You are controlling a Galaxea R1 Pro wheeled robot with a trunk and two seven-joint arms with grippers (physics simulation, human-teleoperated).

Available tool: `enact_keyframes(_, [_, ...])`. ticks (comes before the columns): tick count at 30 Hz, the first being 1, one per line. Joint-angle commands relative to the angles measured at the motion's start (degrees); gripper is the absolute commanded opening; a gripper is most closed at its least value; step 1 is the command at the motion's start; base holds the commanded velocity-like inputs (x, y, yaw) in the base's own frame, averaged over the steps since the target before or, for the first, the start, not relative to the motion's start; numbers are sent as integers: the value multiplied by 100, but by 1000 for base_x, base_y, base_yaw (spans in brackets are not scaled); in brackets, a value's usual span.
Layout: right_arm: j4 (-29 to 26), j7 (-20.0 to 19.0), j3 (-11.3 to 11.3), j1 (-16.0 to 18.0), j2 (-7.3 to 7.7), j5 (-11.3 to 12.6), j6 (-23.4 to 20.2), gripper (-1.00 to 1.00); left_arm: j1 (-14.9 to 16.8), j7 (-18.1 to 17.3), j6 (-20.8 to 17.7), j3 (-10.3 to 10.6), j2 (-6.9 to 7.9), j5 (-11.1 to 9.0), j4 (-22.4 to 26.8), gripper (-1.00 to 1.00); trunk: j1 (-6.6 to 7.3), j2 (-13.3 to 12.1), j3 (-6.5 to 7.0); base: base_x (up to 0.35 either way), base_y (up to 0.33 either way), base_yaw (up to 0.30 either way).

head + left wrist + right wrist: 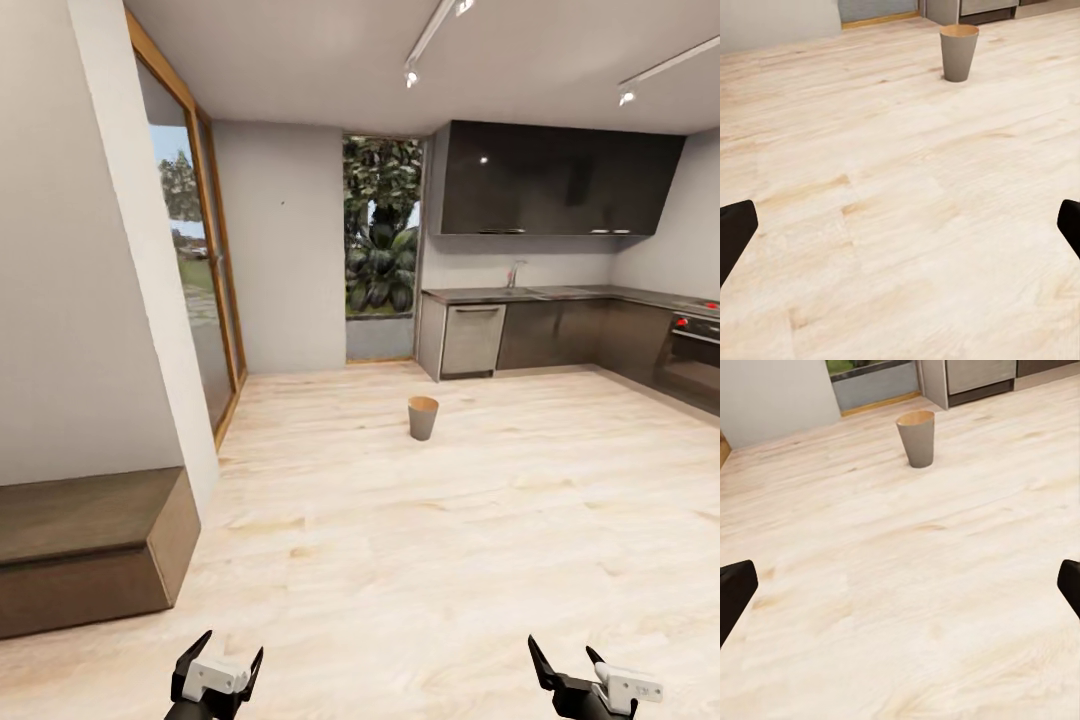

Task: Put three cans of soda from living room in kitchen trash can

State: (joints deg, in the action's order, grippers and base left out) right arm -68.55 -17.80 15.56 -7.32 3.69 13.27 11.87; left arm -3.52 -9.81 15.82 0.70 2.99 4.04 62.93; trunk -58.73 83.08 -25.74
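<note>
The head camera looked into the kitchen (pixel 560 320), where the trash can (pixel 423 417) stood upright on the pale wood floor (pixel 420 560), well out from the grey cabinets (pixel 530 335) and apart from every wall. Its grey outside and wood-brown inside showed from above, and nothing could be made out within it. Behind it a dishwasher front (pixel 473 339) sat under the countertop (pixel 560 294) with a tap (pixel 513 272), and dark upper cabinets (pixel 555 180) hung on the wall; an oven (pixel 695 355) stood at the right edge. To the left, wood-framed glass doors (pixel 200 280) showed a garden, and a low brown bench (pixel 85 550) sat against the near wall. At the bottom of the head view the left gripper (pixel 222 655) and the right gripper (pixel 566 655) were both raised over bare floor, each with its black fingers spread wide and nothing between them. In the left wrist view the trash can (pixel 959 52) stood far ahead on the planks, with the finger tips at the picture's two sides, wide apart and empty. The right wrist view showed the same trash can (pixel 916 438) ahead, near the dishwasher's base, again with the fingers spread to the edges and holding nothing.
</note>
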Motion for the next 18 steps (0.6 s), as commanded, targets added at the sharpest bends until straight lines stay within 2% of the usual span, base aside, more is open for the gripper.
enact_keyframes(1, [0,-1,0,-2,0,0,0,100,0,2,0,0,0,0,0,100,0,0,0,325,3,0])
enact_keyframes(18, [6,-4,0,-3,0,0,0,100,0,14,0,0,0,0,0,100,0,0,0,325,0,0])
